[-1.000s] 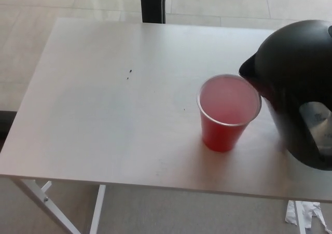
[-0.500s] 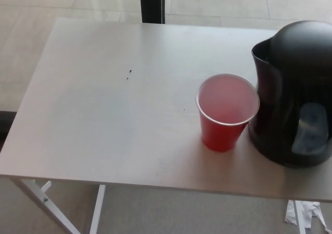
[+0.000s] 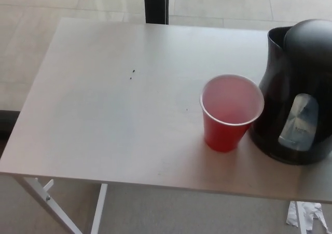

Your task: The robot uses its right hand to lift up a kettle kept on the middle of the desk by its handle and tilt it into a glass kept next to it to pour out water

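A black kettle (image 3: 298, 88) stands upright on the white desk (image 3: 114, 104) at the right edge of the head view, its spout toward the back and its clear water window facing me. Its handle is cut off by the picture's right edge. A red plastic cup (image 3: 231, 112) with a pale inside stands upright just left of the kettle, nearly touching its base. Neither of my hands shows in the picture.
A dark post (image 3: 155, 3) rises behind the desk's far edge. White desk legs (image 3: 52, 200) show under the front left corner. Crumpled white paper (image 3: 306, 216) lies on the floor at the bottom right. Two tiny dark specks (image 3: 132, 74) mark the desk top.
The kettle has gone from tilted with its spout over the cup's rim to standing upright on the desk. The camera has shifted slightly.
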Robot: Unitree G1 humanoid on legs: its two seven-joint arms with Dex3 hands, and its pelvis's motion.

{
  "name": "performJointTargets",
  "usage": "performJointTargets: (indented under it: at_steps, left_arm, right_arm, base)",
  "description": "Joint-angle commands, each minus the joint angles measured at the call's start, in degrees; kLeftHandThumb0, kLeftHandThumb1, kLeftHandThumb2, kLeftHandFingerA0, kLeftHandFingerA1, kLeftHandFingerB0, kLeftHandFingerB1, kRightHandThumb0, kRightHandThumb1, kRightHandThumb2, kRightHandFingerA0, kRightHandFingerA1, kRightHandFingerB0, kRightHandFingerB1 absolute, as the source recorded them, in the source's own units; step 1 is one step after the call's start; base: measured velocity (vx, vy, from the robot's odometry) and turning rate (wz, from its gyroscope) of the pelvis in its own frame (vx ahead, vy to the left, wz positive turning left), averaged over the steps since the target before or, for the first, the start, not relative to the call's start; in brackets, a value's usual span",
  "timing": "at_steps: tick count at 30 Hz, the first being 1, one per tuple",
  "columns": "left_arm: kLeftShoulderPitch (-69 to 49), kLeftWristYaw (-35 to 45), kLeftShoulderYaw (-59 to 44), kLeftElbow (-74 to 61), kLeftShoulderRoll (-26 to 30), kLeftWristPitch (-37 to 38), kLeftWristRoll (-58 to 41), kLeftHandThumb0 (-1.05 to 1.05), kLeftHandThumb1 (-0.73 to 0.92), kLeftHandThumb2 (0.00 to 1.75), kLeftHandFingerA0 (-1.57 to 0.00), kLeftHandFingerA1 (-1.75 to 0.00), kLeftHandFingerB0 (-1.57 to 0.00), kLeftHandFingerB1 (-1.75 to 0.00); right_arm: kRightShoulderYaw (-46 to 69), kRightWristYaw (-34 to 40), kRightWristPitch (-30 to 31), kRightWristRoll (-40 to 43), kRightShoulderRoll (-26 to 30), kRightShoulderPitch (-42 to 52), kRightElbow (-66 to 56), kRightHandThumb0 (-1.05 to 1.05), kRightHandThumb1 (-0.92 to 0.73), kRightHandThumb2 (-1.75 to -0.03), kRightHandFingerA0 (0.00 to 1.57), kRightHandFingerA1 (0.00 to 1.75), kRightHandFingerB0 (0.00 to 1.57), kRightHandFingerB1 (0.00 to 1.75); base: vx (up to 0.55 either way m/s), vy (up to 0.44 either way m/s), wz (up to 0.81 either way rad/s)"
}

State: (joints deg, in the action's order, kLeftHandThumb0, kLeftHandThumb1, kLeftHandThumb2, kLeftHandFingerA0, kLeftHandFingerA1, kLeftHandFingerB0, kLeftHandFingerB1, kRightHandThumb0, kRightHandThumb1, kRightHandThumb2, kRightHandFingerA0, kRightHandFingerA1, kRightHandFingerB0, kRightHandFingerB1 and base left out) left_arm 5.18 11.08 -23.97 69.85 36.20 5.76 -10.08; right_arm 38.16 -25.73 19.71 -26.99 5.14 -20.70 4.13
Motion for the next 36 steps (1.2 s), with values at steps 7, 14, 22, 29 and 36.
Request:
performJointTargets:
  at_steps: [7, 14, 22, 29, 36]
  left_arm:
    - [-0.99, -0.45, -1.32, 0.46, 0.84, 0.87, -0.83, -0.77, 0.9, 0.66, -0.76, -0.61, -0.72, -0.56]
    - [-1.71, -0.35, -0.87, -0.03, 0.86, 1.31, -0.27, -0.77, 0.92, 0.67, -0.72, -0.6, -0.68, -0.56]
    - [-1.64, -0.38, -1.0, 0.12, 0.64, 1.11, -0.21, -0.76, 0.92, 0.67, -0.74, -0.62, -0.69, -0.57]
    - [-1.69, -0.64, -1.65, 0.22, 0.58, 0.73, -0.65, -0.75, 0.92, 0.67, -0.73, -0.61, -0.7, -0.56]
    - [-1.81, -0.56, -1.95, 0.21, 0.53, 0.9, -0.5, -0.76, 0.92, 0.66, -0.74, -0.61, -0.71, -0.57]
  right_arm:
    - [-9.14, -14.3, -2.4, 14.54, 11.72, 9.57, 0.81, -0.83, -0.39, -0.73, 0.0, 0.0, 0.0, 0.0]
    - [-9.52, -13.58, -3.87, 20.23, 13.79, 9.76, 1.09, -0.84, -0.46, -0.71, 0.0, 0.0, 0.0, 0.0]
    - [-8.34, -6.67, -7.99, 22.6, 12.79, 9.97, 1.51, -0.96, -0.55, -0.58, 0.0, 0.0, 0.0, 0.0]
    - [-6.72, -4.01, -8.82, 24.55, 16.93, 12.39, 3.76, -0.94, -0.54, -0.58, 0.0, 0.0, 0.0, 0.0]
    - [-2.05, -7.52, -7.78, 29.1, 23.94, 19.61, 6.78, -0.95, -0.6, -0.95, 0.0, 0.21, 0.0, 0.0]
  base:
    - [0.0, 0.0, 0.0]
    - [0.0, 0.0, 0.0]
    - [0.0, 0.0, 0.0]
    - [0.0, 0.0, 0.0]
    - [0.0, 0.0, 0.0]
